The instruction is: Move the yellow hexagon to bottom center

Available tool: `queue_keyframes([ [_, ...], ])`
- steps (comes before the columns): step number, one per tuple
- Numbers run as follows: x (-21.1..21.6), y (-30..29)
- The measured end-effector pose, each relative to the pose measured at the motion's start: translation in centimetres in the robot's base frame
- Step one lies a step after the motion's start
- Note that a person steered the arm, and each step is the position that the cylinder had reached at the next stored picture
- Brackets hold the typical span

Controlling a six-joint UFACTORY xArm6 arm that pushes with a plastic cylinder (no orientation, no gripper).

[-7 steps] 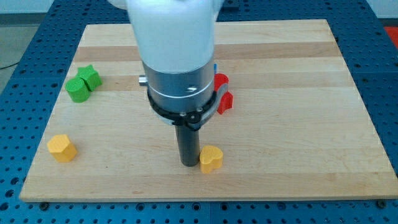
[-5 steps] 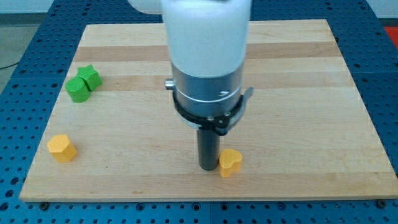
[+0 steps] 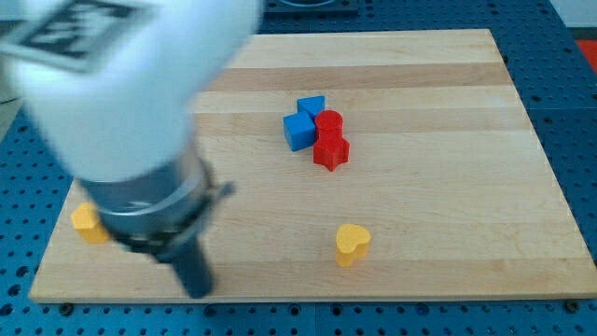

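Observation:
The yellow hexagon lies near the board's left edge, low down, partly hidden behind my arm. My tip is moving near the board's bottom edge, to the right of and below the hexagon, not touching it. A yellow heart block lies at the bottom, right of centre, well to the right of my tip.
Two blue blocks and two red blocks sit clustered at the board's middle. My large arm body covers the left part of the wooden board, hiding whatever lies there.
My arm has swung from beside the yellow heart to the bottom left. The heart stays where it was pushed. The blue and red blocks are now uncovered; the green blocks are now hidden.

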State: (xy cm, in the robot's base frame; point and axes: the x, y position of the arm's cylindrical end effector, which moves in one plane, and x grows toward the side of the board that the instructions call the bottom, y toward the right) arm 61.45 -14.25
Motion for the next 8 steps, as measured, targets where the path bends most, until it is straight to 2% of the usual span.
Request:
queue_keyframes([
  [1,-0.6,-9.8],
  [2,-2.0,-16.2],
  [3,-2.7,-16.2],
  [4,-6.3,-16.2],
  [5,-8.1,-16.1],
  [8,-6.3,-9.3],
])
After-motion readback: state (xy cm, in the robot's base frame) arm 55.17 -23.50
